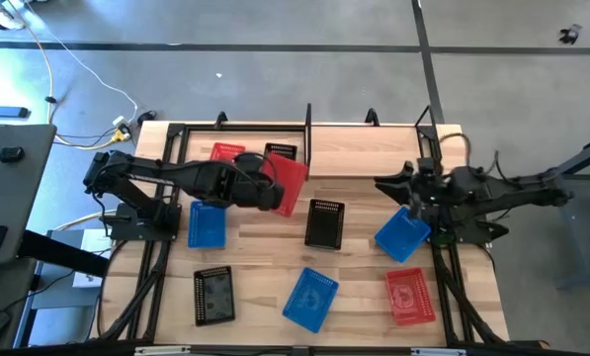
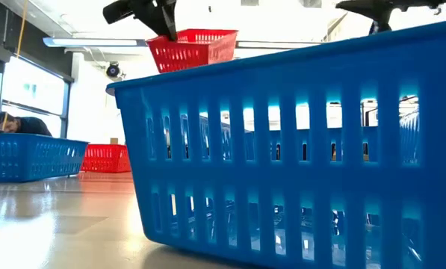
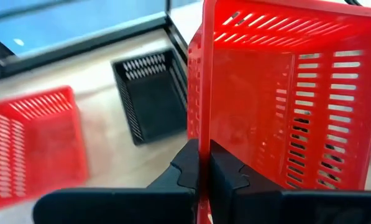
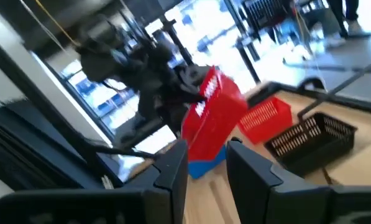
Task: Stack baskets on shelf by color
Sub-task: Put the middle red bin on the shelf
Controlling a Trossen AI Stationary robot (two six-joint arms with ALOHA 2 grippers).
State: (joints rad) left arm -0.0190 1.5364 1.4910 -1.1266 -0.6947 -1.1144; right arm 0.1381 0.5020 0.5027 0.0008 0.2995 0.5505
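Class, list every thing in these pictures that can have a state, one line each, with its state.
left end effector: shut on one wall of the raised red basket
raised red basket: held off the table, tilted
right end effector: open, empty
shelf: empty

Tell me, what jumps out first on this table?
The left gripper holds a red basket by its wall, lifted above the table near the shelf. Blue, black and red baskets lie scattered over the wooden table, while the right gripper hovers over a blue basket at the right side.
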